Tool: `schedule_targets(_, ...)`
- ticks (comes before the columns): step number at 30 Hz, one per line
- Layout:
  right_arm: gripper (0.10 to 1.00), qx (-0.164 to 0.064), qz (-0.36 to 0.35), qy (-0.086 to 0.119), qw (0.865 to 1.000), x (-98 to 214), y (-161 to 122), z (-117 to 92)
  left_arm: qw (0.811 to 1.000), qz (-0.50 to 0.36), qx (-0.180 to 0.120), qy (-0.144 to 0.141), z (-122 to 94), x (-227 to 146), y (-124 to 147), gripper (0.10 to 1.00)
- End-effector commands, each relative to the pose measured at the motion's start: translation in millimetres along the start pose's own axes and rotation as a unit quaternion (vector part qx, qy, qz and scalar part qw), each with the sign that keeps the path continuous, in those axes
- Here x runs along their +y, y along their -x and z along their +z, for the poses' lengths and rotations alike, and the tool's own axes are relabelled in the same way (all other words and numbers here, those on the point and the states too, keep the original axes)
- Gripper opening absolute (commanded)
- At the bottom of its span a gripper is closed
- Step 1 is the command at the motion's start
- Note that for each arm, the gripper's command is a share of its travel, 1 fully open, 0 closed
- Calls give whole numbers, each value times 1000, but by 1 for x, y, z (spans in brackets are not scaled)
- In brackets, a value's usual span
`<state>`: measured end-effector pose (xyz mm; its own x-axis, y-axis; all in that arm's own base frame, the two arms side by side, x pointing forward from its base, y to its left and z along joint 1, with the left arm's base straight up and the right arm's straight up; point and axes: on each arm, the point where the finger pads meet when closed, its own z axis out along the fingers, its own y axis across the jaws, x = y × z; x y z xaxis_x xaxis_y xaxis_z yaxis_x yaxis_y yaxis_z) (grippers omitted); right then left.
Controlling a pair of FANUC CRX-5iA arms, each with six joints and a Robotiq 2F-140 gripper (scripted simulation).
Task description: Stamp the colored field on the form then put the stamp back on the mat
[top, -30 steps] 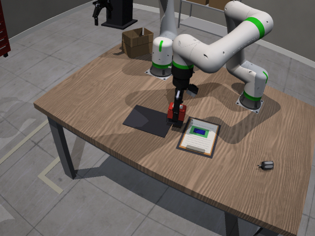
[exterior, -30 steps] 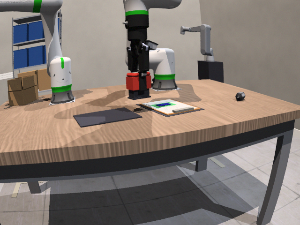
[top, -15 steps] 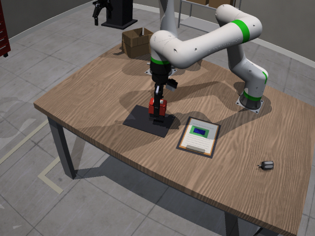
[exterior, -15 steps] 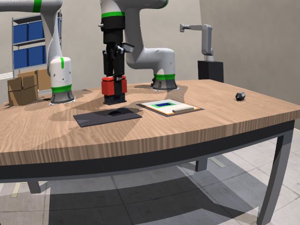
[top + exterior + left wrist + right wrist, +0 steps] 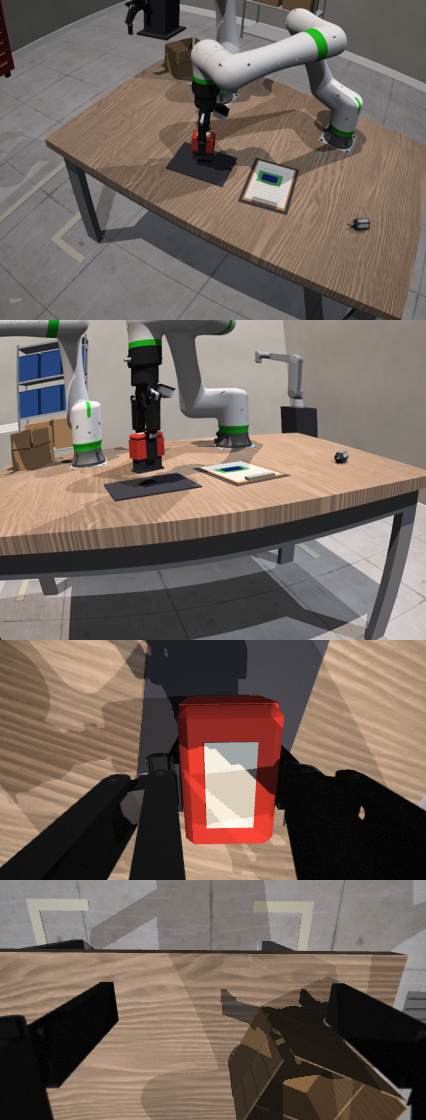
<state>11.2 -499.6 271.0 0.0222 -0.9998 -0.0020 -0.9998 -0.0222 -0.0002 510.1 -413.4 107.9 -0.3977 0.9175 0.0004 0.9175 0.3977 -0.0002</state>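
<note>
A red stamp (image 5: pixel 209 145) (image 5: pixel 137 449) (image 5: pixel 194 805) with a black base is upright, a little above the dark mat (image 5: pixel 216 178) (image 5: pixel 178 488) (image 5: pixel 287 670). My left gripper (image 5: pixel 203 141) (image 5: pixel 146 445) (image 5: pixel 223 748) is shut on its red body, one finger on each side. The form (image 5: pixel 263 190) (image 5: pixel 245 475) lies on a clipboard beside the mat. Its green field (image 5: pixel 279 181) (image 5: pixel 217 470) bears a dark blue print (image 5: pixel 269 177) (image 5: pixel 231 469). My right gripper (image 5: pixel 222 1002) is open and empty, high above the table. The stamp's underside is hidden.
An open cardboard box (image 5: pixel 177 61) (image 5: pixel 32 452) (image 5: pixel 257 1080) stands at the table's edge, below my right gripper in its wrist view. A small dark grey object (image 5: pixel 361 223) (image 5: pixel 341 457) lies beyond the form. The clip (image 5: pixel 264 201) (image 5: pixel 260 476) sticks up from the clipboard.
</note>
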Motion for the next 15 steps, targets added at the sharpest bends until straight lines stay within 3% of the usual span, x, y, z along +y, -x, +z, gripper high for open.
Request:
schedule_targets(1, 1000, 1, 0, 0, 1000, 0, 0, -1, 1000, 0, -1, 1, -1, 0, 1, 283)
schedule_targets(15, 1000, 1, 0, 0, 1000, 0, 0, -1, 1000, 0, -1, 0, 0, 0, 1, 283)
